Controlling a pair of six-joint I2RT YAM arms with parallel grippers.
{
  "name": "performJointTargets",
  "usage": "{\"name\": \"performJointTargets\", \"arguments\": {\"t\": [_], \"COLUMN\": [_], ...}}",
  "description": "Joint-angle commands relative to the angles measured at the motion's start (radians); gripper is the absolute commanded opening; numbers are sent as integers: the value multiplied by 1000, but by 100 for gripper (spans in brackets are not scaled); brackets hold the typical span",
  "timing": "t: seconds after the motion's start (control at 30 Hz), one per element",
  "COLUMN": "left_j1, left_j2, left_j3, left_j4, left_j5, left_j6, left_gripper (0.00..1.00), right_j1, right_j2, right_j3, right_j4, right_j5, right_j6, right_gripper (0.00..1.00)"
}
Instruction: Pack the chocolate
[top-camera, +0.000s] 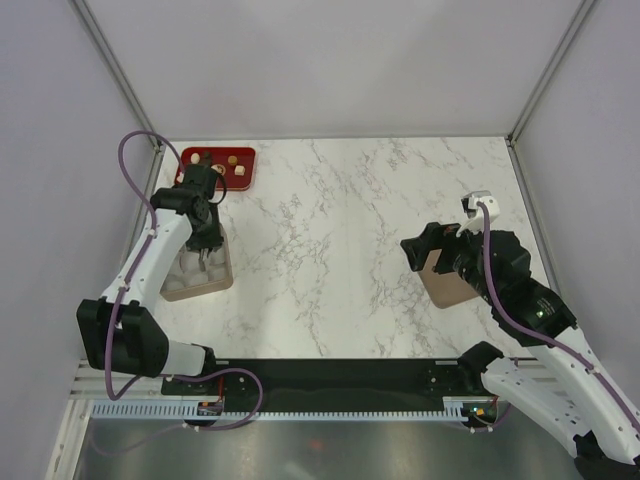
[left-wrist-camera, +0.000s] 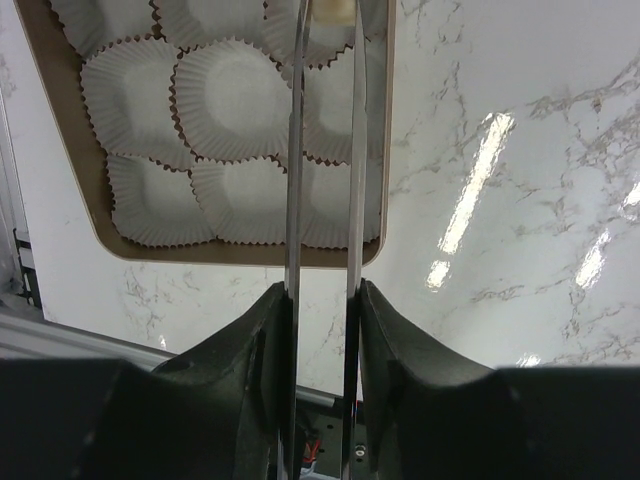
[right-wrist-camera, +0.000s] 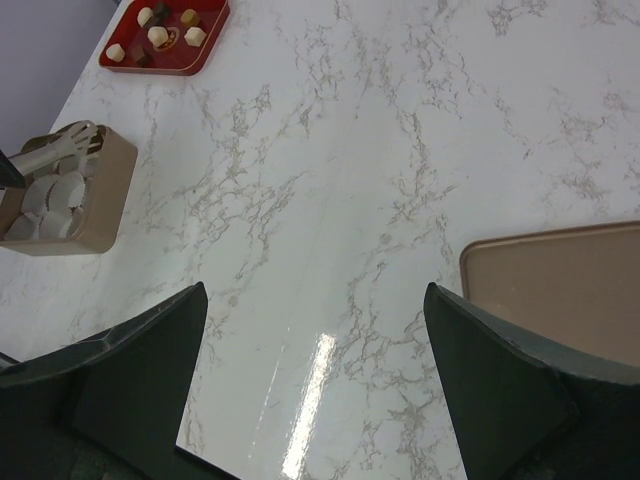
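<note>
The marble table is basically split into two work zones, one per arm. The biggest thing on it is the tan box, sitting directly under the left gripper, which makes sense since that's the arm doing the filling. The flat box lid lies just beside the right gripper, on its right-finger side, probably parked there until the box is full. That gripper's fingers stand wide apart with nothing between them, so it's just hovering over bare table. The red tray sits a little beyond the left gripper, close enough for short trips. Inside the box, white paper cups lie right below the left fingers, and the ones in view look empty. Those fingers are pinched nearly together on what looks like a cream piece at their tips, though it's at the frame edge so it's hard to be sure. The rest of the chocolate is on the tray, ahead of that hand.
</note>
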Motion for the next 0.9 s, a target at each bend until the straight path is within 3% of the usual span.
{"name": "performJointTargets", "arguments": {"t": [0.0,0.5,0.73,0.87], "left_j1": [4,4,3,1], "left_j2": [8,11,-18,-35], "left_j3": [-10,22,111,186], "left_j4": [55,40,0,-9], "left_j5": [-23,-75,-79,-15], "left_j6": [-35,-29,-23,-5], "left_gripper": [39,49,49,49], "right_j1": [1,3,1,1], "right_j2": [-3,-1,-11,-12], "right_j3": [43,54,56,56], "right_j4": [0,-6,-11,-14], "right_j5": [21,17,11,6], "right_j6": [-18,-9,0,2], "right_gripper": [98,98,98,98]}}
